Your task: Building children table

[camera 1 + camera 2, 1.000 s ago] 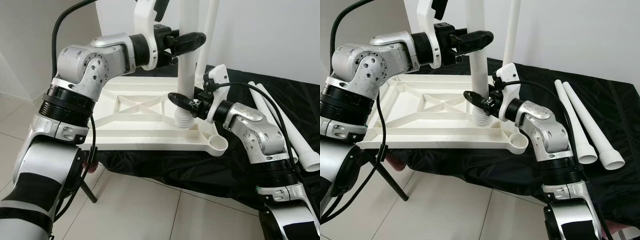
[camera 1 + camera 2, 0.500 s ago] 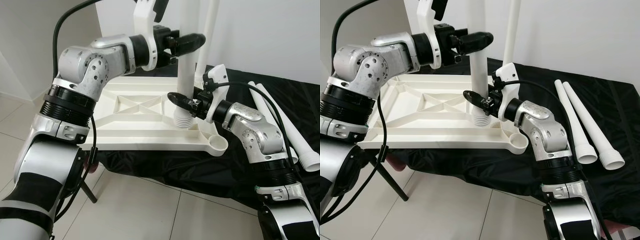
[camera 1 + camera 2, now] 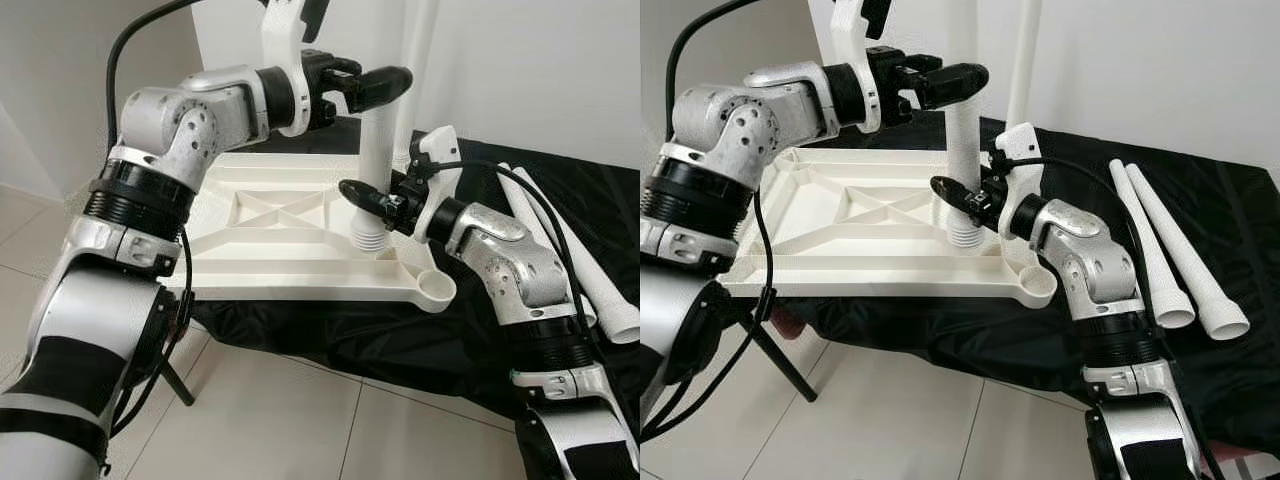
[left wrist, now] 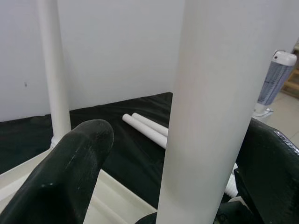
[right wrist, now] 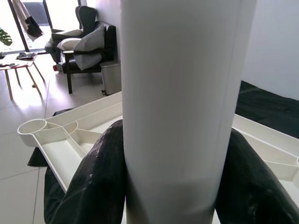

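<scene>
- Locate the white table leg (image 3: 377, 150) at centre frame in the head views. It stands upright, with its ribbed threaded end (image 3: 369, 232) just above the upturned white tabletop (image 3: 270, 215), a little inboard of the round corner socket (image 3: 436, 287).
- You cannot tell from these views whether the ribbed end touches the tabletop or hangs just clear of it.
- Note the right gripper (image 3: 372, 196) at the leg's lower part, just above the ribs. In the right wrist view its black fingers (image 5: 93, 179) press on both sides of the leg, so it is clamped on the leg.
- Note the left gripper (image 3: 962, 78) higher up the same leg, toward the top centre. In the left wrist view its fingers (image 4: 70, 163) straddle the leg with a gap on one side, so treat its grip as loose.
- See a second leg (image 3: 1024, 60) standing upright at the tabletop's far corner.
- See two spare legs (image 3: 1180, 260) lying side by side on the black cloth (image 3: 1230, 210) at right, well apart from the tabletop.
</scene>
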`<state>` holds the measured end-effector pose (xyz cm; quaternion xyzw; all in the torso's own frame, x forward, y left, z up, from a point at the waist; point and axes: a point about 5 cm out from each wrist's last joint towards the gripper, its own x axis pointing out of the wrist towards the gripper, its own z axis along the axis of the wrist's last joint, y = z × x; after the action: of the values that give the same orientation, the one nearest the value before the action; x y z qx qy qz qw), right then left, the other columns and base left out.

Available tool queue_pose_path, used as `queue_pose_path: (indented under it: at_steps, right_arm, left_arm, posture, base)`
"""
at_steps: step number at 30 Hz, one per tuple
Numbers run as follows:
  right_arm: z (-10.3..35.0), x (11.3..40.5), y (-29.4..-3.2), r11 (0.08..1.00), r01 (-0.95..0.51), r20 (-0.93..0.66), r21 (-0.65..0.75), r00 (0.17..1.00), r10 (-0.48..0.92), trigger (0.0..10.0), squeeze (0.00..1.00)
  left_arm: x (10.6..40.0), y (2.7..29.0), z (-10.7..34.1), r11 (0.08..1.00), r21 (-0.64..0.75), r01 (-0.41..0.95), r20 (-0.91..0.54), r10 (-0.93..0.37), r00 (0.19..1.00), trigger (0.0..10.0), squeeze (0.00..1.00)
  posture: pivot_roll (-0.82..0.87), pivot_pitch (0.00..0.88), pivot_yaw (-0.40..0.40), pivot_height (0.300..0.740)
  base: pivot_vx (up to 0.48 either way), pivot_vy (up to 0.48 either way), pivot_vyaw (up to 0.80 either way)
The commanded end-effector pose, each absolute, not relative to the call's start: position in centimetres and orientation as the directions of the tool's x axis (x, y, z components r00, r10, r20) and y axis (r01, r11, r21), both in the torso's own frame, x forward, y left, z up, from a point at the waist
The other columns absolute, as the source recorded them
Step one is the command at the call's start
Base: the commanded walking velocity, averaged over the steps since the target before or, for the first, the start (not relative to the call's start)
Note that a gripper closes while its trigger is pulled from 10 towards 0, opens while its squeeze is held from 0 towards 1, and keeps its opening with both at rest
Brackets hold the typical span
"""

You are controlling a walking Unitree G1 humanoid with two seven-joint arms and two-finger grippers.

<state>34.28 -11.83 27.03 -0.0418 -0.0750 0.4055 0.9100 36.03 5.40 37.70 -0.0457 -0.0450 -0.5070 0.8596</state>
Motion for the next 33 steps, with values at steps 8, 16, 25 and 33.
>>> queue_pose_path:
  at_steps: [8,16,25,33]
  right_arm:
    - [27.5,35.0,-12.9,0.751,-0.652,0.164,-0.105,0.734,0.66,10.0,0.0]
    - [27.2,35.6,-14.3,0.823,-0.565,0.186,-0.05,0.805,0.564,10.0,0.0]
    - [26.8,35.2,-15.5,0.878,-0.478,0.266,0.038,0.852,0.452,10.0,0.0]
    - [26.3,33.5,-15.5,0.887,-0.436,0.386,0.15,0.852,0.354,10.0,0.0]
  left_arm:
    - [33.1,6.5,38.0,0.157,-0.018,0.987,0.208,-0.965,0.157,10.0,0.0]
    - [33.2,7.6,37.9,0.189,-0.084,0.978,0.298,-0.932,0.206,10.0,0.0]
    - [33.8,5.8,34.4,0.47,-0.101,0.877,0.272,-0.834,0.479,10.0,0.0]
    - [34.9,5.3,29.2,0.692,0.007,0.722,0.081,-0.72,0.689,10.0,0.0]
  posture:
    - [-0.09,0.032,0.038,0.74]
    - [-0.09,0.035,0.035,0.74]
    - [-0.09,0.06,0.042,0.74]
    - [-0.1,0.07,0.055,0.74]
  base:
    - [0.0,0.0,0.0]
    - [0.0,0.0,0.0]
    - [0.0,0.0,0.0]
    - [0.0,0.0,0.0]
